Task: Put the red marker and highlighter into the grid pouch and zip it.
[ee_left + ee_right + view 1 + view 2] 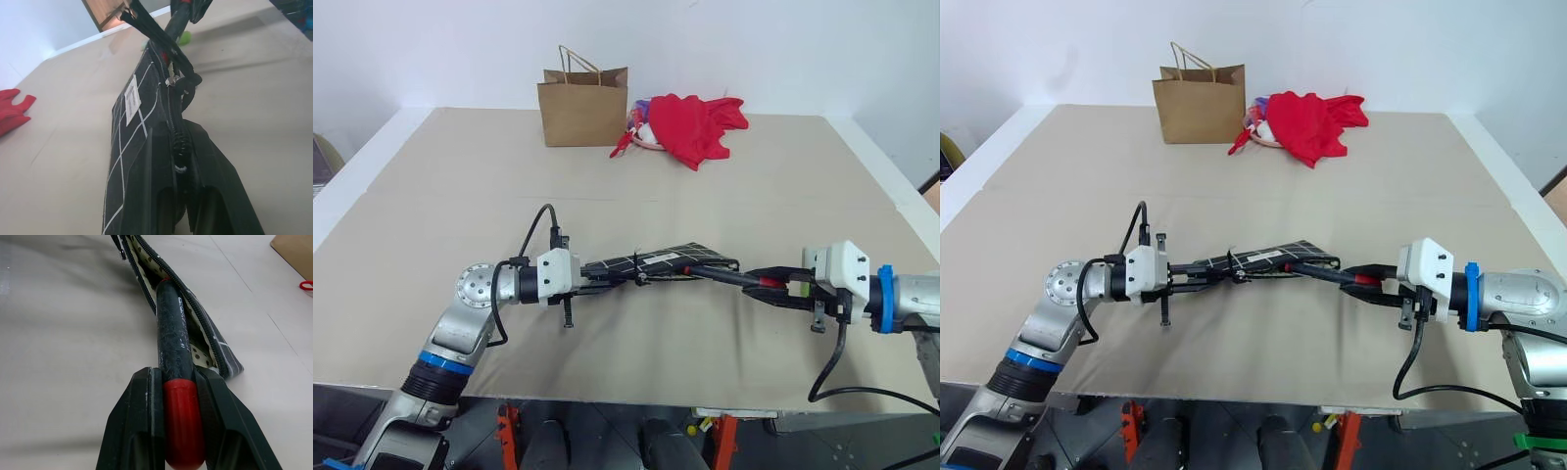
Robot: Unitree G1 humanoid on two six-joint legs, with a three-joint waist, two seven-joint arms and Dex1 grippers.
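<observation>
The left gripper (607,271) clamps the grid pouch (680,260) over the surface's middle. The right gripper (178,382) grips the red marker (173,347) — tip already inside the open zipper. Highlighter and zipping appear left — unconfirmed.

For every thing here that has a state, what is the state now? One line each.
grid pouch: held off the table, zipper open at one end.
red marker: gripped at its red cap, red tip inside the pouch opening.
left gripper: shut on the pouch.
right gripper: shut on the marker.
brown paper bag: upright, open.
</observation>
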